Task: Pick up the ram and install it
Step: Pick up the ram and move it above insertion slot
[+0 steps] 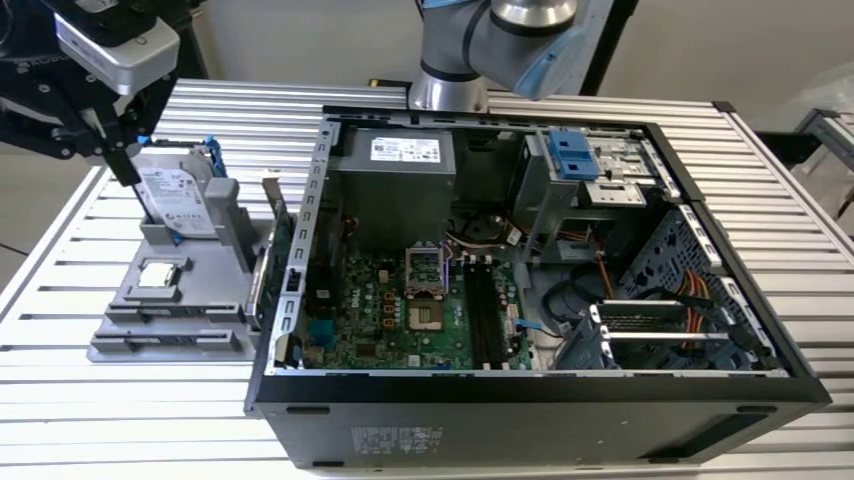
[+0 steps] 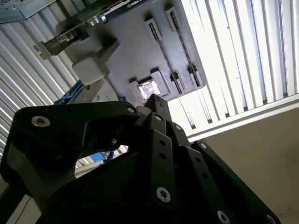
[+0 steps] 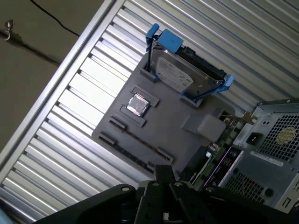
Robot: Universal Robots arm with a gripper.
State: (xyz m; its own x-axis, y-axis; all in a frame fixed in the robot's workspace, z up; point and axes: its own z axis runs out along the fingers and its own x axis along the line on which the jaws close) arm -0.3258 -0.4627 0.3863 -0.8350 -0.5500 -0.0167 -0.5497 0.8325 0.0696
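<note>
The black gripper (image 1: 120, 165) is hovering just beside the upright silver hard drive (image 1: 180, 200); it is closed. In front of that drive, the thin ram (image 2: 105, 13) is standing edgewise in a matte grey holder (image 1: 194, 300).

The table (image 1: 80, 420) is showing silver-white ribs running in parallel stripes. At the exterior view's left, the parts holder (image 1: 134, 335) is showing a flat mid-grey. The hard drive (image 1: 178, 195) is gleaming silver with a white label, and its bracket (image 3: 166, 39) is showing bright blue. The processor chip (image 3: 138, 104) is shining silver. The ram (image 3: 212, 151) is showing dark green. Inside the black-and-grey computer case (image 1: 534, 425), the motherboard (image 1: 387, 320) is showing green, a drive latch (image 1: 574, 155) light blue, and the cables (image 1: 697, 300) orange and yellow. The gripper (image 2: 154, 105) is showing matte black.
</note>
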